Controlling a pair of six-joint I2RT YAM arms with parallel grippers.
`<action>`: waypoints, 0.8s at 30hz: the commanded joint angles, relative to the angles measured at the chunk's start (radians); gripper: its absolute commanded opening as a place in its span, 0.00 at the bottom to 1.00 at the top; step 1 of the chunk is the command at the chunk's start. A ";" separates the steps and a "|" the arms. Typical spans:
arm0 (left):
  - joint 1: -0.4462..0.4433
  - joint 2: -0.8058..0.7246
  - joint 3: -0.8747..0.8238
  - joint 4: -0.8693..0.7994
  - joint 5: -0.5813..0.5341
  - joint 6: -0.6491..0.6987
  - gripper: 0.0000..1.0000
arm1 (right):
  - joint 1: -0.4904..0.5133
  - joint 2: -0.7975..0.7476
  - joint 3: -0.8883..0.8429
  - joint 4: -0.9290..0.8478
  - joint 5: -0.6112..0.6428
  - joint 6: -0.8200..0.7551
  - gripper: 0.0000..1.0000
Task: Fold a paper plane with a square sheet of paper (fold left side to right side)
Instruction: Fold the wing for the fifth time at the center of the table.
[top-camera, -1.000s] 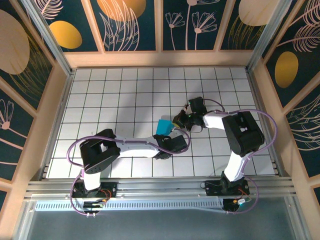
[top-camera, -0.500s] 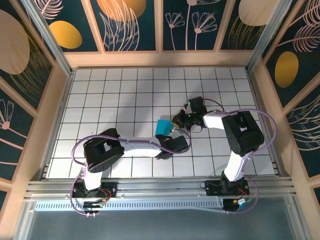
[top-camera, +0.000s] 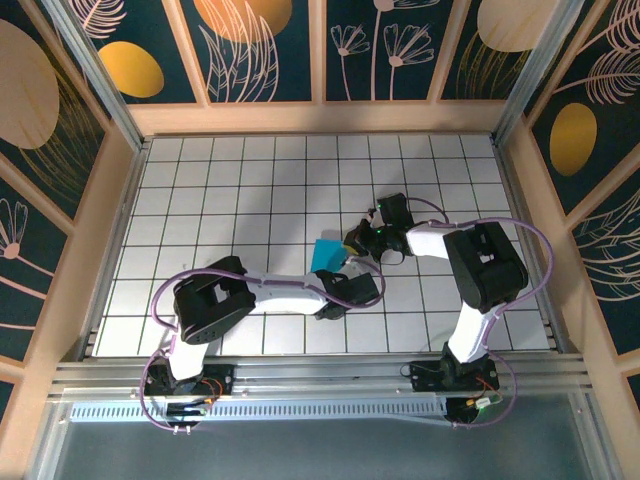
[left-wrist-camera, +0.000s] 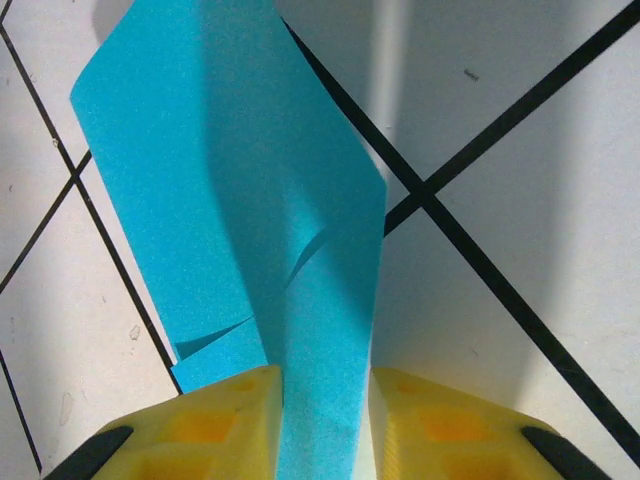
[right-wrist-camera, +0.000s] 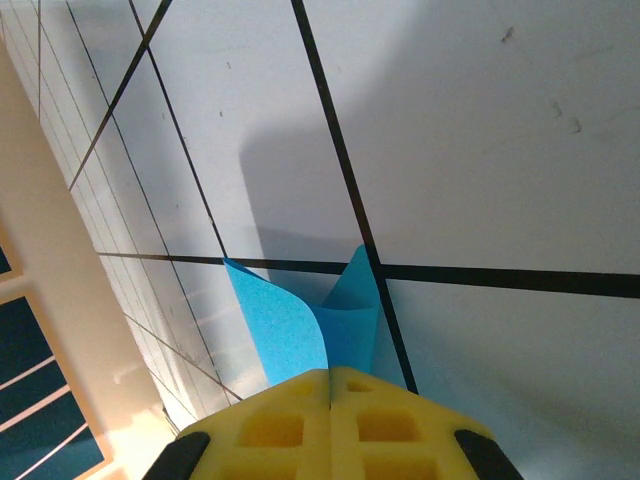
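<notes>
Over the table (top-camera: 250, 190) centre, right tool (right-wrist-camera: 331, 378) is clenched on the square sheet of paper (right-wrist-camera: 288, 325); left tool (left-wrist-camera: 325, 390) straddles it, grip unclear. Match edges squarely before creasing.

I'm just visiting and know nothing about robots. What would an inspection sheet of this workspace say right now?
Surface: white tiled table, black grid lines.
Job's things: square sheet of paper, cyan, creased and curling, mid-table.
Clutter: nothing seen.
Grippers: right gripper shut on the paper; left gripper jaws apart, paper between them, grip unclear.
Cables: purple cables in loose loops.
Surroundings: wood-framed walls painted with leaves.
</notes>
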 joint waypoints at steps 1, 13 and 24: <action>-0.011 0.022 0.029 -0.040 -0.041 0.010 0.27 | 0.005 0.016 0.006 0.005 -0.011 0.017 0.00; -0.017 0.012 0.024 -0.040 -0.064 0.001 0.16 | 0.005 0.009 0.007 -0.019 0.006 0.005 0.00; -0.017 -0.030 0.000 -0.001 -0.021 -0.011 0.00 | -0.022 -0.043 0.029 -0.078 0.064 -0.040 0.17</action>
